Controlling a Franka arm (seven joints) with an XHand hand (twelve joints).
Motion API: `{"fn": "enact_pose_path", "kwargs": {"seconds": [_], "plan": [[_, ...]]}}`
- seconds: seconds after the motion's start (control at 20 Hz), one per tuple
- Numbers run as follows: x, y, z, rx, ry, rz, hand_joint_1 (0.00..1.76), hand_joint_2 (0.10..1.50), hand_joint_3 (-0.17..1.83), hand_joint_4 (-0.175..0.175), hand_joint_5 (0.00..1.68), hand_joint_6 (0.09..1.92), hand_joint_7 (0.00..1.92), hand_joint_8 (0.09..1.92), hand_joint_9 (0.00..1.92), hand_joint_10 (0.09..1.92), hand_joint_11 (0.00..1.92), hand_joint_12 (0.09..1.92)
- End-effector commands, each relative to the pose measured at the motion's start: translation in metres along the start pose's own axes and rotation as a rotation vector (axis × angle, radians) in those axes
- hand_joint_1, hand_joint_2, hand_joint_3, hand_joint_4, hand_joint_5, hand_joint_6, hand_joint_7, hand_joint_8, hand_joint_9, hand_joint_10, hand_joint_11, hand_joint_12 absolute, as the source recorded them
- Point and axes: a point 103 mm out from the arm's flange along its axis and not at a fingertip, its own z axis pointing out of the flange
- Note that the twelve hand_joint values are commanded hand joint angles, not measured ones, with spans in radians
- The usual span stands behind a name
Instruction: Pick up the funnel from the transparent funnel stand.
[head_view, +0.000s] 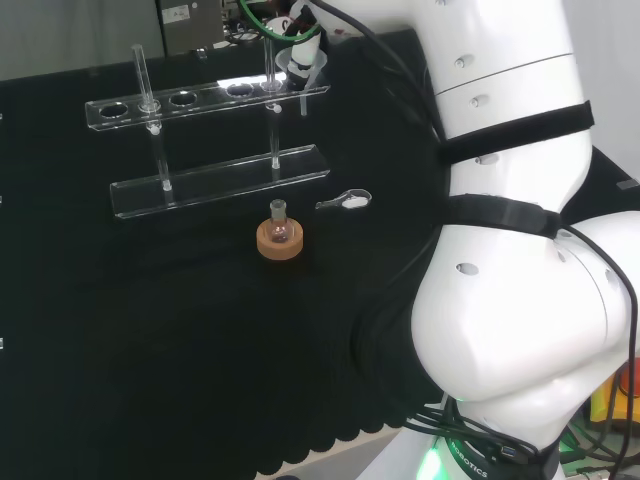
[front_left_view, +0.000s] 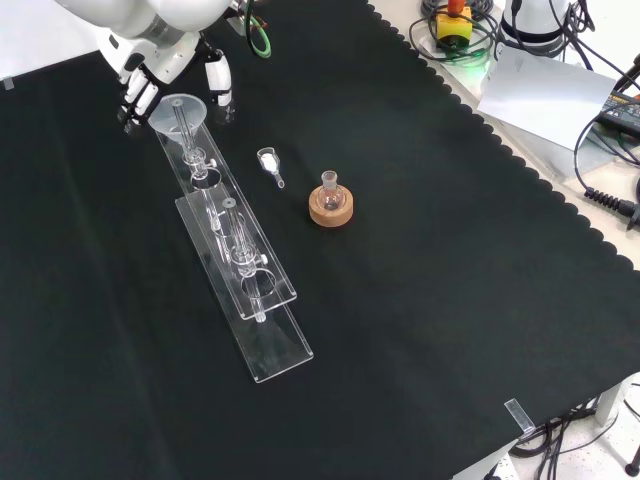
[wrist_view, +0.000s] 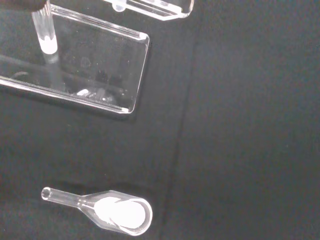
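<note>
Reaching over the clear glass funnel (front_left_view: 181, 108), the black-and-white hand (front_left_view: 160, 68) is seen with fingers spread, unclosed; grasping is judged next.

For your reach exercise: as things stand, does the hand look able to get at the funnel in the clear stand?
Probably yes. The hand is already at the funnel, at the far end of the stand in the front view, fingers either side of its rim, nothing between.

My worktop (front_left_view: 420, 300) wore black cloth; on it stood the clear funnel stand (front_left_view: 262, 335), a scoop holding white powder (front_left_view: 269, 164), and a flask on its cork ring (front_left_view: 330, 208).
</note>
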Motion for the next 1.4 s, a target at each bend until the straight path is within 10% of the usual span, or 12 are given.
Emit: {"fn": "enact_pose_path", "kwargs": {"seconds": [0.05,1.4], "plan": [[-0.0005,0.0004,0.0004,0.001,-0.011,0.003,0.61,0.72,0.22,0.073,0.07,0.09,0.0,0.43,0.41,0.73,0.26,1.43],[0.0056,0.0077,-0.0051,-0.054,-0.057,-0.002,0.72,0.7,0.41,0.04,0.34,0.09,0.28,0.62,0.84,0.56,0.35,1.37]]}}
